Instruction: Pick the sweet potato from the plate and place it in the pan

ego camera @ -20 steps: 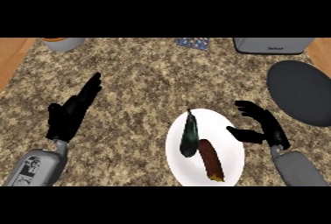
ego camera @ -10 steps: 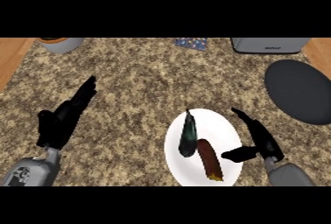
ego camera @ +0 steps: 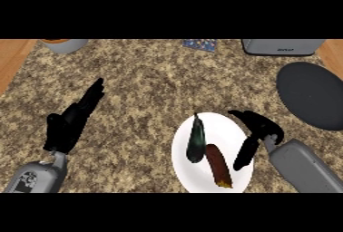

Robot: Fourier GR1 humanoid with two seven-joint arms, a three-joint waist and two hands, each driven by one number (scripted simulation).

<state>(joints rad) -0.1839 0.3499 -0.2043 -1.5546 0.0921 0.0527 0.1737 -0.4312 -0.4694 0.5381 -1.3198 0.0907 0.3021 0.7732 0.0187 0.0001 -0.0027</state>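
A white plate (ego camera: 182, 154) lies on the speckled counter near the lower middle. On it rest a reddish-brown sweet potato (ego camera: 218, 165) and, to its left, a dark green vegetable (ego camera: 195, 141). My right hand (ego camera: 257, 131) hangs over the plate's right rim, fingers pointing down toward the sweet potato and spread apart, holding nothing. My left hand (ego camera: 72, 120) rests open at the left, fingers straight and pointing up. The dark grey pan (ego camera: 313, 94) sits at the right edge.
A grey appliance (ego camera: 281, 46) stands at the back right. A grey bowl (ego camera: 64, 44) sits at the back left, and a small patterned item (ego camera: 201, 44) lies at the back middle. Wooden counter edges show at both sides.
My right hand has swung in over the plate's right rim and turned its fingers down beside the sweet potato. The left hand has barely moved.
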